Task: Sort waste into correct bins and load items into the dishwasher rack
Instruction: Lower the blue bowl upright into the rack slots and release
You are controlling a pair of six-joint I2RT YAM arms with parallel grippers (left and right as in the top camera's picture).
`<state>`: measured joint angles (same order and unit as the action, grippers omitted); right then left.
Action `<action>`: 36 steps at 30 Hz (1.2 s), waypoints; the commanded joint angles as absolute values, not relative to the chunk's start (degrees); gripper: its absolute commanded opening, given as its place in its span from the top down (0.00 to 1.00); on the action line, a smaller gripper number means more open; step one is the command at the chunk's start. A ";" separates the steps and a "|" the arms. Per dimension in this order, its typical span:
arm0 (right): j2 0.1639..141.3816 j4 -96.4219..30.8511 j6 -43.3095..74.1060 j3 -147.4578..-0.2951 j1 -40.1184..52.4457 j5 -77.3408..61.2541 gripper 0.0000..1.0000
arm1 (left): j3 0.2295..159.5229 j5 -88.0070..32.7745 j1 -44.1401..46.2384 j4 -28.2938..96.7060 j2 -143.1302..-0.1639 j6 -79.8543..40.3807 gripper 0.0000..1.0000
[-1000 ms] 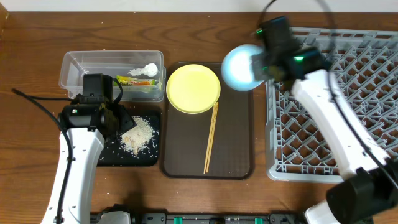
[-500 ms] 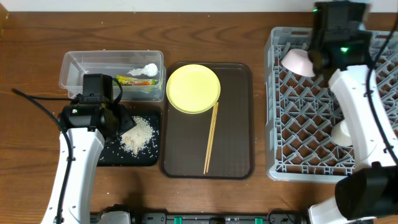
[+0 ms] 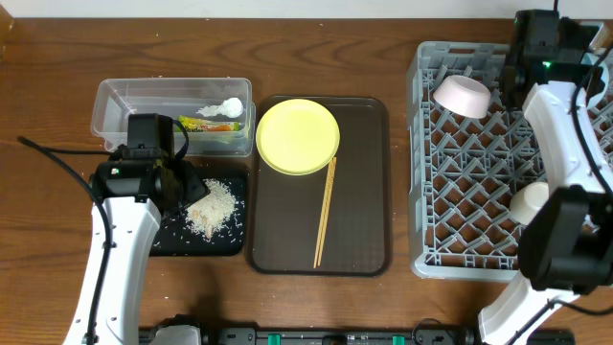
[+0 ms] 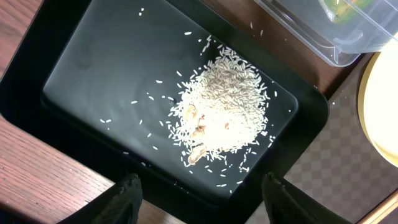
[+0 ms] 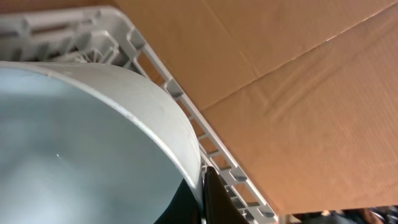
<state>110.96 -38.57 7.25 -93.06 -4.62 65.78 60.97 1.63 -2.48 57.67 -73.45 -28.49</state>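
My right gripper [image 5: 203, 177] is shut on the rim of the light blue bowl [image 5: 93, 143], held over the back edge of the grey dishwasher rack [image 3: 479, 192]; in the overhead view the arm hides that bowl. A pinkish-white bowl [image 3: 463, 94] and a pale cup [image 3: 530, 201] sit in the rack. The yellow plate [image 3: 298, 136] and the chopsticks [image 3: 325, 213] lie on the brown tray [image 3: 364, 192]. My left gripper [image 4: 205, 194] hangs open over the near edge of the black tray [image 4: 93, 74], which holds a rice pile [image 4: 224, 115]. The clear tub [image 3: 172, 115] holds the wrapper [image 3: 206, 125] and white scrap [image 3: 228, 105].
Brown cardboard [image 5: 298, 81] stands beyond the rack's right rim. The clear tub's corner [image 4: 311, 31] and the plate's edge [image 4: 382, 112] border the black tray on its far side. Bare wooden table surrounds everything.
My right arm has carried the light blue bowl from above the brown tray's back right corner across to the rack's far back edge. The left arm has stayed put.
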 commanded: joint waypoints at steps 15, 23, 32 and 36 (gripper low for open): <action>115.83 -45.89 16.91 -92.99 -4.14 62.48 0.99 | 60.27 1.52 -2.72 57.80 -72.97 -28.60 0.35; 115.83 -45.08 16.93 -92.99 -4.10 73.71 0.99 | 60.27 1.52 -2.72 57.80 -72.97 -28.60 0.35; 116.57 -46.13 17.37 -92.95 -3.38 66.28 0.99 | 60.27 1.50 -2.72 57.84 -72.97 -28.60 0.35; 117.14 -46.35 17.39 -92.92 -2.39 65.01 0.99 | 60.27 1.50 -2.72 57.84 -72.97 -28.60 0.35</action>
<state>115.50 -46.06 15.97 -93.06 -3.60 65.91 60.97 1.63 -2.48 57.67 -73.45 -28.49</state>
